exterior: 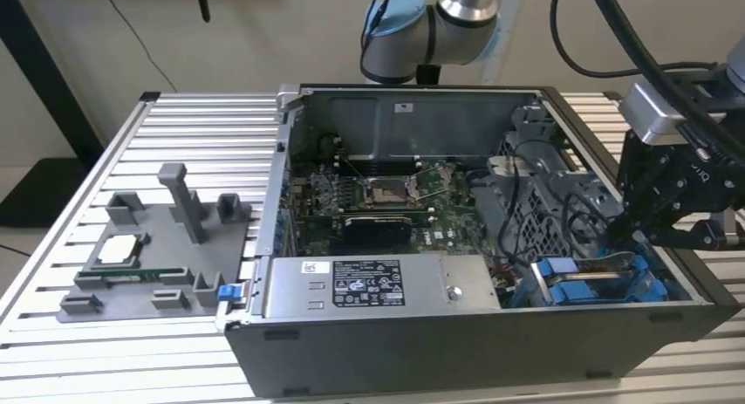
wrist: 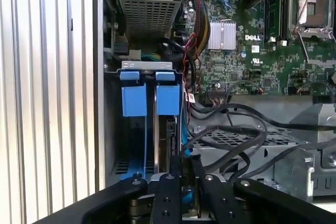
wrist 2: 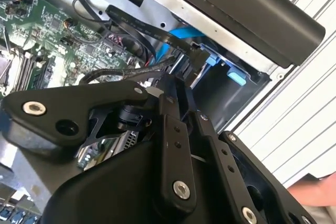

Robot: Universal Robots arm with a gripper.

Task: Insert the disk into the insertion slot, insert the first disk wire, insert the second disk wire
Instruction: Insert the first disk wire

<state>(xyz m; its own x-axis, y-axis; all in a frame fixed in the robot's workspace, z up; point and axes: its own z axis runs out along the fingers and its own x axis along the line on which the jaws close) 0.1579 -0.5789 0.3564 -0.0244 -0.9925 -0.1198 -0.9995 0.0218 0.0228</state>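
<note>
The disk (wrist: 169,139) stands on edge in the insertion slot (wrist: 137,145), its blue carrier tab (wrist: 168,99) beside a second blue tab (wrist: 134,100). In the exterior view the slot's blue-railed cage (exterior: 588,286) sits at the case's front corner on the exterior view's right, and my gripper (exterior: 637,236) hangs just above it. In both wrist views the gripper (wrist: 185,167) (wrist 2: 177,80) is shut on the black plug (wrist 2: 192,59) of a flat black disk wire (wrist 2: 142,27). The plug is right at the disk's end; whether it is seated is hidden.
The open case holds a motherboard (exterior: 372,195) and a boxed power supply (exterior: 372,286). Loose black cables (wrist: 239,140) loop over the perforated cage beside the gripper. A grey fixture (exterior: 152,256) with small parts stands on the slatted table (exterior: 187,116) at the exterior view's left.
</note>
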